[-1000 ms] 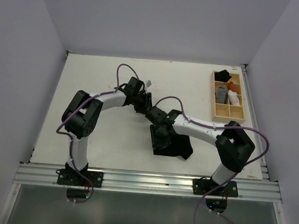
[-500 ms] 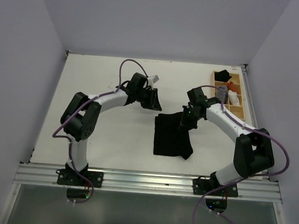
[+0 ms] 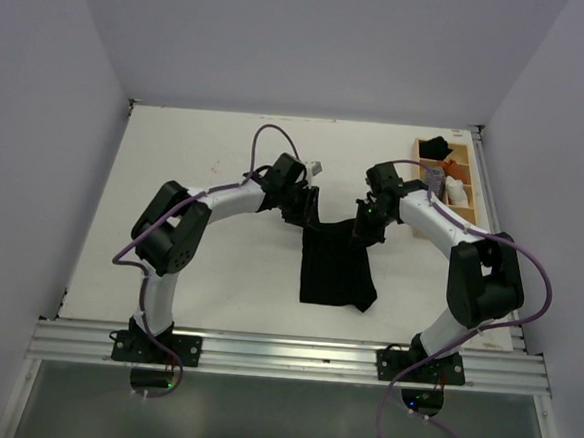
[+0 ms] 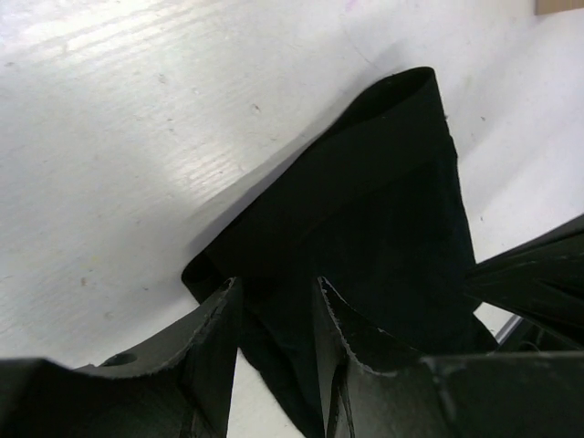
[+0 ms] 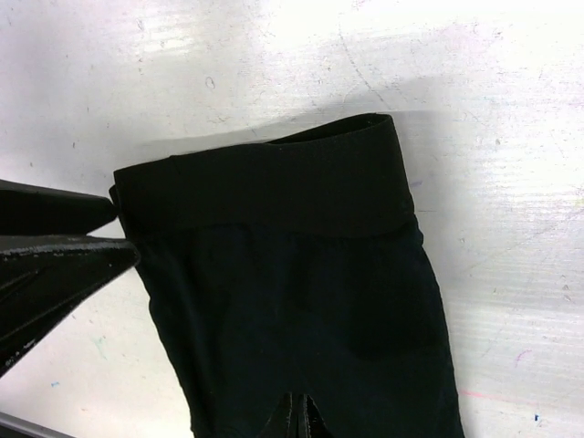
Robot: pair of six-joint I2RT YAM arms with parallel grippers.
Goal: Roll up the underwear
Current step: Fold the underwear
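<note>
The black underwear lies flat on the white table, waistband at the far end. My left gripper is at the waistband's far left corner. In the left wrist view its fingers are partly open around a bunched, slightly raised fold of the underwear. My right gripper is at the far right corner. In the right wrist view its fingertips are pressed together over the underwear; the left gripper's fingers show at the waistband's other corner.
A wooden compartment tray stands at the back right, holding a black item, a grey striped roll and a white roll. Walls enclose the table on three sides.
My right gripper left the middle of the underwear and went to its far right corner. My left gripper moved right, onto the far left corner.
</note>
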